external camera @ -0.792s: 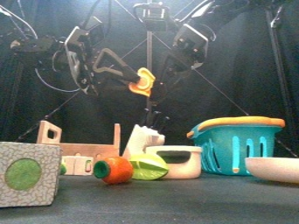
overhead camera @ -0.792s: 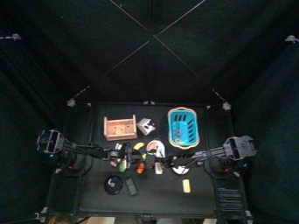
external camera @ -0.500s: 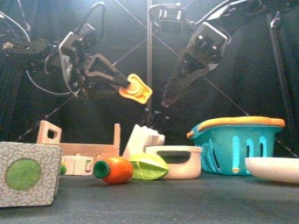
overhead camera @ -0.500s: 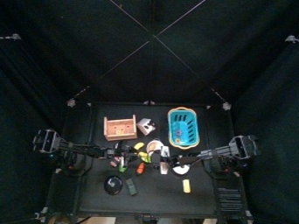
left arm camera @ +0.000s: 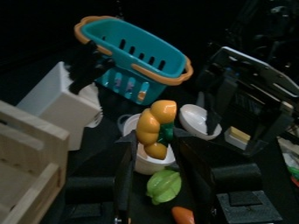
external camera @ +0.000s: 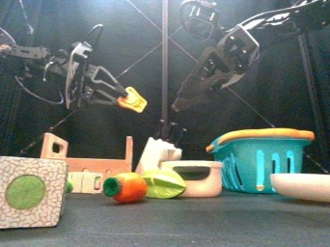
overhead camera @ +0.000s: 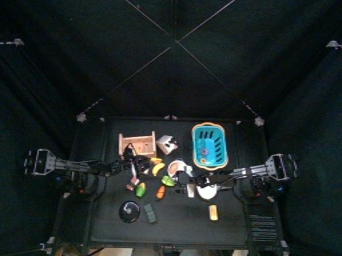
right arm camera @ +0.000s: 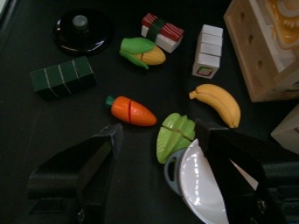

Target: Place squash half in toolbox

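Observation:
My left gripper (external camera: pixel 126 97) is shut on the squash half (external camera: pixel 131 98), a yellow-orange piece with a green stem, and holds it high above the table. In the left wrist view the squash half (left arm camera: pixel 156 128) sits between my jaws. The toolbox (external camera: pixel 85 165), a low orange-brown wooden box, stands below and to the left; it also shows in the top view (overhead camera: pixel 135 147) and the left wrist view (left arm camera: pixel 21 153). My right gripper (right arm camera: pixel 162 133) is open and empty, raised over the toys at mid-table (external camera: pixel 191 94).
A turquoise basket (overhead camera: pixel 210 145) stands right of the toolbox. A carrot (right arm camera: pixel 132 110), green wedge (right arm camera: pixel 176 137), banana (right arm camera: pixel 219 103), corn (right arm camera: pixel 142 51), white block (right arm camera: pixel 208 51) and white bowl (right arm camera: pixel 201 177) lie at mid-table. A long dark green block lies front left.
My left gripper has carried the squash half to the left and a little higher, towards the toolbox. My right gripper has turned a little, nearly in place.

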